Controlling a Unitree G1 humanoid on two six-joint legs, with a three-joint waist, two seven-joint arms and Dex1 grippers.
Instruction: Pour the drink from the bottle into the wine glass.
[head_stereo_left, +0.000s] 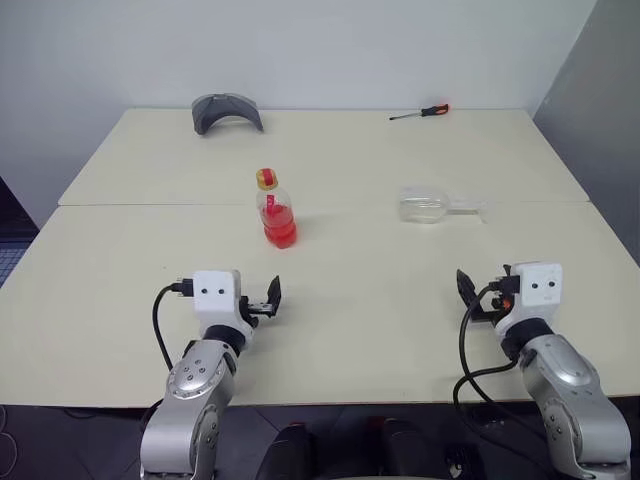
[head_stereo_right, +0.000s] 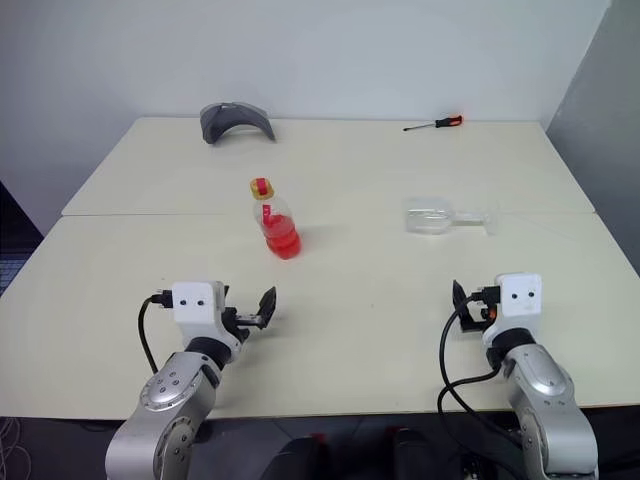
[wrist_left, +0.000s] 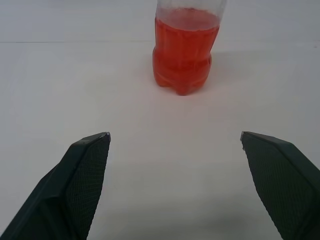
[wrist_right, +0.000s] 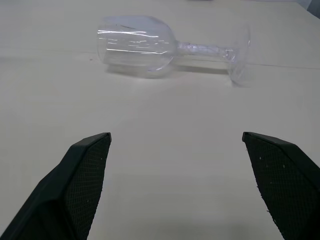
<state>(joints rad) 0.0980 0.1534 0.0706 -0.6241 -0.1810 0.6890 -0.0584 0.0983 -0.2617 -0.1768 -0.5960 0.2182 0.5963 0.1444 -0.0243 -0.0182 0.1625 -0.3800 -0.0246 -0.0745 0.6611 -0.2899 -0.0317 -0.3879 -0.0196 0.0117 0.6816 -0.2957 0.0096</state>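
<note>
The bottle (head_stereo_left: 276, 210) stands upright mid-table with its yellow-and-red cap on, its lower half filled with the red drink (wrist_left: 184, 52). The wine glass (head_stereo_left: 430, 206) lies on its side at the right, bowl toward the bottle, foot (wrist_right: 239, 55) pointing away from it. My left gripper (wrist_left: 175, 145) is open, a short way in front of the bottle and in line with it. Open as well, my right gripper (wrist_right: 176, 145) hovers near the front edge with the lying glass ahead. Nothing sits between either pair of fingers.
A grey curved object (head_stereo_left: 226, 111) rests at the table's back left. At the back right lies a screwdriver with a red handle (head_stereo_left: 422, 112). The cream table (head_stereo_left: 120, 300) has a seam across its middle. A grey wall stands past the right edge.
</note>
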